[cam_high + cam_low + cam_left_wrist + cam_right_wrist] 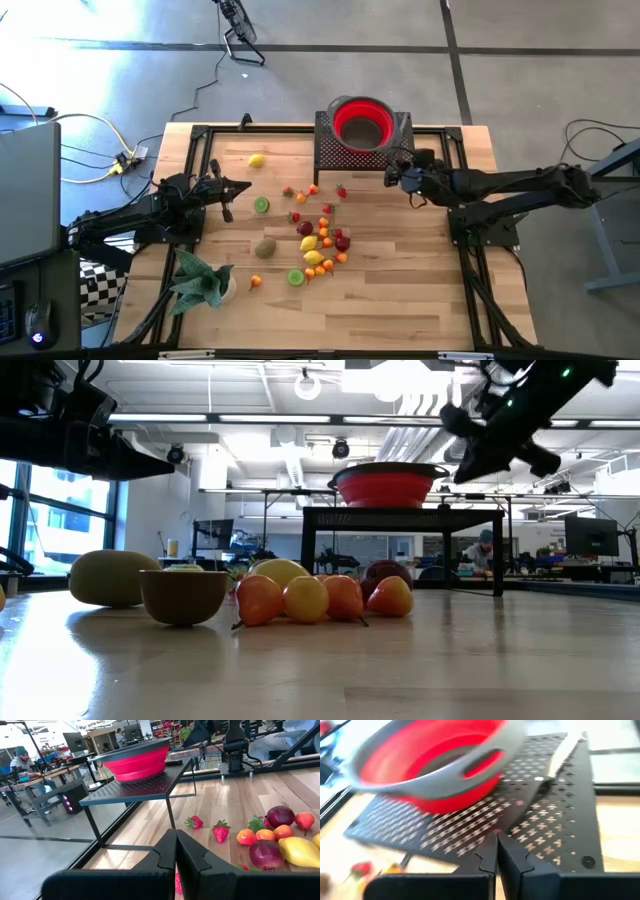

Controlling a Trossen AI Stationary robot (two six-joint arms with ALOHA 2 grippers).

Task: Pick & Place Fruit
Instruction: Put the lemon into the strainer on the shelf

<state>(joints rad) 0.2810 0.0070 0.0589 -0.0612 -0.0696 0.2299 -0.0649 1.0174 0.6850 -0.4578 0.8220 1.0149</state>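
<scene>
Arms stretched high over worktop (400, 290) from opposite sides. Left gripper (243, 187) clenched, empty, near lone lemon (257, 160). Right gripper (392, 176) clenched, empty, beside black stand (330, 150) carrying red bowl (362, 122). Fruit (318, 240) clustered mid-worktop. Person at desk (22, 762) only in wrist and low views.

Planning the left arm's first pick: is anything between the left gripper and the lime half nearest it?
Nothing visible. In the high view the left gripper, shut, sits just beside the lime half, with only bare table between them.
</scene>
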